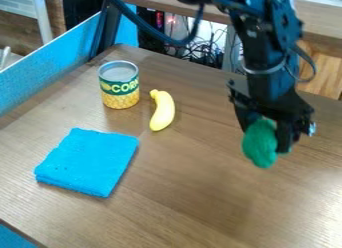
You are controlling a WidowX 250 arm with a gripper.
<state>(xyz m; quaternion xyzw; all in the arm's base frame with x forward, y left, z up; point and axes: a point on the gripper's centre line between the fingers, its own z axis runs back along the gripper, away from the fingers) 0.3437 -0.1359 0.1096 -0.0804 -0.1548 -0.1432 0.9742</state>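
The black gripper [268, 138] is closed around a soft-looking green object [259, 142], whose rounded lower end pokes out below the fingers, one dark finger lying along its side. I can't make out exactly what the green thing is. The arm comes down from the top edge, so the gripper hangs over the brown wooden table [194, 192]. Left of the gripper as the camera sees it, and a little farther back, lies a yellow banana [163, 112], curved and well apart from it. Just beyond the banana, farther from the gripper, a corn can [120, 94] stands upright. Farther left of the gripper and nearer the camera, a folded bright blue cloth [90, 161] lies flat. Behind the gripper, past the table's back edge, I see tangled cables [206, 53].
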